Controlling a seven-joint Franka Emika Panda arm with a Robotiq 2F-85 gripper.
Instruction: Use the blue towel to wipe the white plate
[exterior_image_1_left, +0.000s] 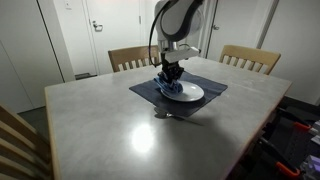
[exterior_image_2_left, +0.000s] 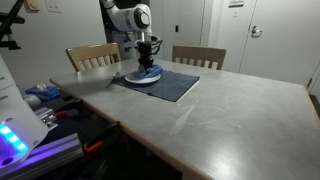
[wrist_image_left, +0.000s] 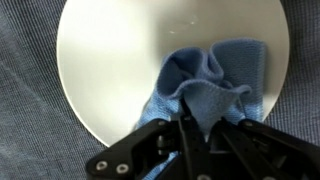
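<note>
Hand pinches blue towel on white plate

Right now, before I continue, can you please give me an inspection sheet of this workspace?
Surface: grey table with a dark mat lying on it.
Job's things: white plate on the mat; blue towel bunched on the plate.
Clutter: a metal spoon beside the mat.
Gripper: gripper shut on the towel, pinching it on the plate.
Cables: some wires seem to lie among the gear beside the table; details too small to tell.
Surroundings: two wooden chairs behind the table; a door in the back wall.
</note>
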